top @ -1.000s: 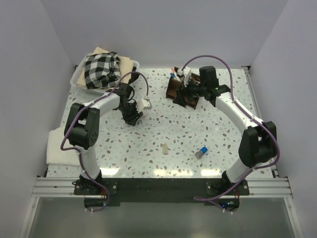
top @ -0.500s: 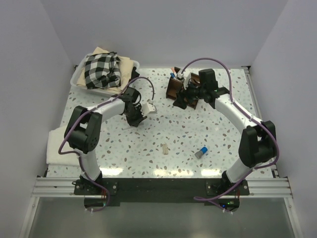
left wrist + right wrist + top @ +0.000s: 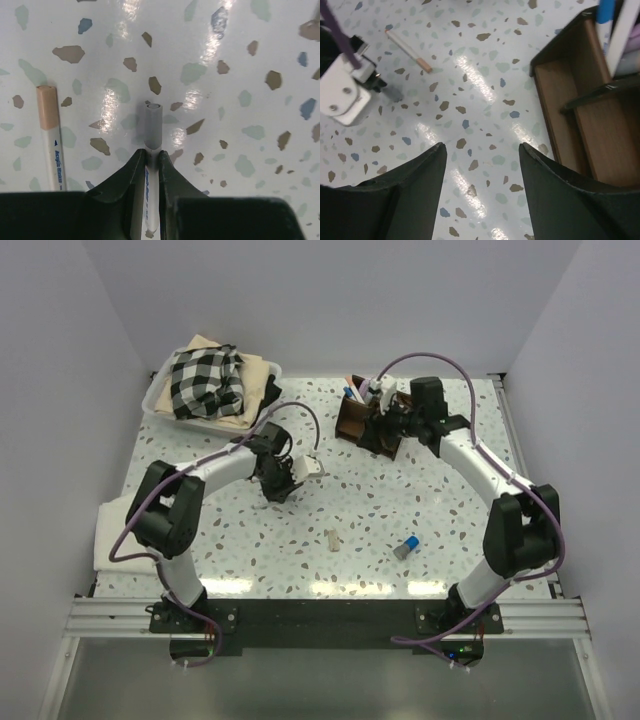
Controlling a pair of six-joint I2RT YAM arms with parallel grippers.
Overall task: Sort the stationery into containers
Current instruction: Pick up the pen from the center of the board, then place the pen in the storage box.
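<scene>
Left gripper (image 3: 151,158) pinches a white, grey-capped marker (image 3: 153,125) (right gripper (image 3: 481,150) spread wide).

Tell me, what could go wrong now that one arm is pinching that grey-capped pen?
The left gripper pinches the grey-capped marker with narrow fingertips only, so it may swivel or slip when lifted. The orange-capped marker lies close alongside and might get knocked. The right gripper hovers open by the organizer, so the arms could crowd each other there.

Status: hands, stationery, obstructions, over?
Left hand closed on grey-capped marker. Right hand open, empty, beside organizer. Orange-tipped marker alongside, not blocking.
</scene>
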